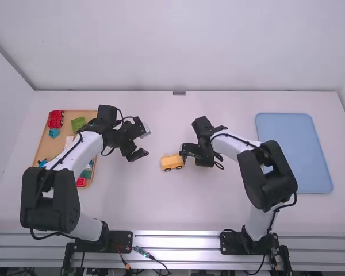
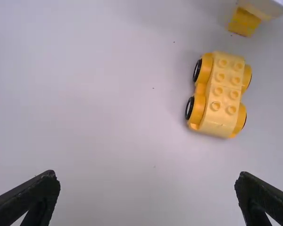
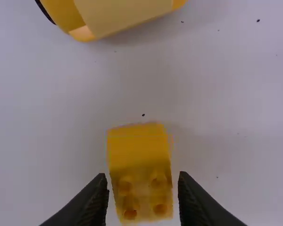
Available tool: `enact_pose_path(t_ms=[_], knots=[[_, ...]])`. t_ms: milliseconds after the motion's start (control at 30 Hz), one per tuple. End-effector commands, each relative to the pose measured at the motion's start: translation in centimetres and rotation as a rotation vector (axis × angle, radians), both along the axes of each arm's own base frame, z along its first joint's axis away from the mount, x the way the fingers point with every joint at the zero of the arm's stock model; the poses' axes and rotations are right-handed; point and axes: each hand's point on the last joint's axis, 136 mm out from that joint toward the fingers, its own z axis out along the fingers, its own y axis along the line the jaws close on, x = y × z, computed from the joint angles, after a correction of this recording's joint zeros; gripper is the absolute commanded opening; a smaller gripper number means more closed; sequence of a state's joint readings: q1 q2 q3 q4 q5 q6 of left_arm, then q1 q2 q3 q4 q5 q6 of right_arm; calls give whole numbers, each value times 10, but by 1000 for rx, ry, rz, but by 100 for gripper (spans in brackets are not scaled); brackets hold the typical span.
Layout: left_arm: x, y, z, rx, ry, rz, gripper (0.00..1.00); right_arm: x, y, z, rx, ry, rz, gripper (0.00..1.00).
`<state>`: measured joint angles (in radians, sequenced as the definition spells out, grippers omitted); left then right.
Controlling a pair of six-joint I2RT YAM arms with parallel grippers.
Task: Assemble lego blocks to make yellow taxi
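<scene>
In the high view the left gripper hangs over the table left of the yellow wheeled base; the right gripper is low, close to the base's right end. The left wrist view has the left gripper wide open with nothing between its fingers, the studded base beyond, and a small yellow block under the right gripper. In the right wrist view the right gripper stands open around that yellow block, a thin gap at either side. Part of the base lies apart from it.
A wooden tray at the left holds red, green and blue pieces, partly hidden by the left arm. A blue mat lies at the right, partly behind the right arm.
</scene>
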<state>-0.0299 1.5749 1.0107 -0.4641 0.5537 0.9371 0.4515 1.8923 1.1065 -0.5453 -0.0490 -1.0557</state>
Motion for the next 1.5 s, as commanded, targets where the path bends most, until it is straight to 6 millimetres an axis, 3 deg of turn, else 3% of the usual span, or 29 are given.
enact_pose_path(t_ms=[0,100,267,400,567,633,700,767,933,1100,1200,1300,1467], knots=[[0,-4,11,-24,-26,-19,99,-2,-1,3,4,-2,-1,44],[0,-4,11,-24,-26,-19,99,-1,0,3,7,-5,-3,50],[1,-3,11,-22,-27,-19,99,7,-1,5,-8,-46,-7,71],[3,2,8,17,-29,0,99,16,-1,24,10,-105,-46,100],[-1,1,6,16,-12,-6,99,12,16,71,236,-119,28,99],[-4,-6,9,-16,-19,-42,99,8,19,81,318,-107,76,99],[-13,-20,14,-79,-89,-187,99,8,17,89,423,-90,106,99],[-19,-26,15,-107,-123,-253,99,8,16,89,460,-81,110,99],[-38,-52,8,-230,-216,-392,99,10,8,67,576,-94,130,99],[-64,-78,0,-384,-264,-466,99,-6,8,48,693,-126,207,99],[-61,-86,-9,-407,-245,-393,99,-5,7,41,701,-159,193,99],[-47,-89,-23,-392,-234,-240,99,0,6,34,705,-199,142,99],[-55,-97,-33,-394,-250,-263,99,-6,8,29,721,-241,192,99]])
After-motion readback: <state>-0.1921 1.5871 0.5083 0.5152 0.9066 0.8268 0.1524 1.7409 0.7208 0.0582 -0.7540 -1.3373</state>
